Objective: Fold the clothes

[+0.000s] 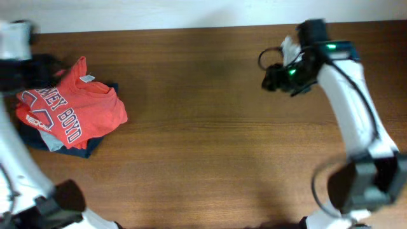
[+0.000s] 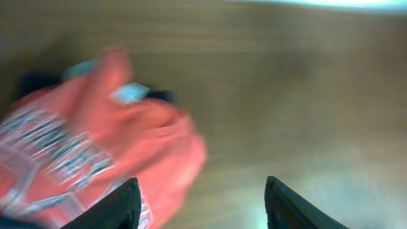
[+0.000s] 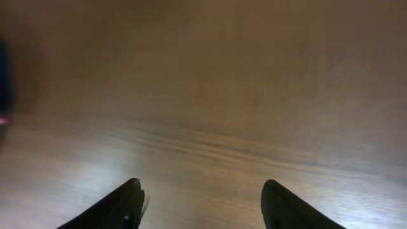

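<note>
Folding has yet to start: coral-red lettered T-shirt point(image 1: 70, 111) is lying crumpled atop navy garments point(image 1: 90, 148) at frame left, left gripper point(image 2: 202, 203) and right gripper point(image 3: 202, 203) hanging with jaws apart, empty.

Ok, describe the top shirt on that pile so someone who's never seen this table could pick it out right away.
On the wooden table, look to the left end, where a small pile of clothes lies. The coral-red T-shirt is the top layer, crumpled. Unlike the navy garment peeking out beneath it, it carries navy white-edged lettering.
</note>
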Controlling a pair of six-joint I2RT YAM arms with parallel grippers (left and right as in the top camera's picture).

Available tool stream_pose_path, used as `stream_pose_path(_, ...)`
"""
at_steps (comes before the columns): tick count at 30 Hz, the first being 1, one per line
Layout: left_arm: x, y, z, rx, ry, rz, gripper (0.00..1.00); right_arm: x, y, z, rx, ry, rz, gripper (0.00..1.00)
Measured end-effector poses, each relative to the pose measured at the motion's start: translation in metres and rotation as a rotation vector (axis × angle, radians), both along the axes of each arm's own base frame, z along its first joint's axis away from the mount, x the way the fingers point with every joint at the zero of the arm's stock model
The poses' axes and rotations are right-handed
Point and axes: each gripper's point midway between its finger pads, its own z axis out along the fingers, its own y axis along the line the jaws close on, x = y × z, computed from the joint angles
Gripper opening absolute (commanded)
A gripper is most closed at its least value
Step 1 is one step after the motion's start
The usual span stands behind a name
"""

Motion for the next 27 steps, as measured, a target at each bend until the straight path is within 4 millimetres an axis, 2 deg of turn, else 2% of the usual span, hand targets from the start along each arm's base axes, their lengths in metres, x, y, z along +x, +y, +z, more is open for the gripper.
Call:
stream_pose_path(2, -0.004, -0.040, 0.005, 0.044, -0.002, -0.102, 0.62, -0.012, -0.002, 0.047, 0.004, -0.114, -0.002, 0.67)
stream_pose_path(4, -0.012, -0.067, 0.010, 0.093, -0.003, -0.170, 0.62, -0.032, -0.005, 0.083, -0.005, -0.194, -0.009, 0.69)
stream_pose_path(5, -0.017, -0.074, 0.012, 0.114, -0.003, -0.187, 0.62, -0.045, -0.007, 0.101, -0.013, -0.238, -0.014, 0.71)
stream_pose_path(6, -0.025, -0.081, 0.015, 0.136, -0.002, -0.201, 0.63, -0.060, -0.010, 0.121, -0.024, -0.287, -0.022, 0.77)
stream_pose_path(7, -0.032, -0.085, 0.018, 0.153, -0.003, -0.208, 0.63, -0.073, -0.014, 0.135, -0.038, -0.326, -0.030, 0.91)
stream_pose_path(8, -0.040, -0.090, 0.022, 0.168, -0.006, -0.216, 0.83, -0.085, -0.016, 0.148, -0.050, -0.363, -0.034, 0.99)
stream_pose_path(9, -0.047, -0.094, 0.026, 0.179, -0.014, -0.220, 0.99, -0.097, -0.019, 0.159, -0.057, -0.399, -0.046, 0.99)
stream_pose_path(11, -0.060, -0.103, 0.039, 0.190, -0.049, -0.224, 0.99, -0.121, -0.024, 0.183, -0.080, -0.483, -0.059, 0.98)
stream_pose_path(15, -0.076, -0.113, 0.053, 0.191, -0.091, -0.226, 0.99, -0.150, -0.029, 0.209, -0.092, -0.589, -0.078, 0.99)
stream_pose_path(19, -0.078, -0.115, 0.054, 0.192, -0.091, -0.221, 0.99, -0.172, -0.032, 0.225, -0.095, -0.661, -0.089, 0.99)
stream_pose_path(23, -0.075, -0.114, 0.050, 0.190, -0.076, -0.214, 0.99, -0.186, -0.033, 0.234, -0.096, -0.706, -0.095, 0.98)
stream_pose_path(27, -0.075, -0.114, 0.050, 0.189, -0.075, -0.213, 0.99, -0.192, -0.034, 0.238, -0.096, -0.722, -0.097, 0.98)
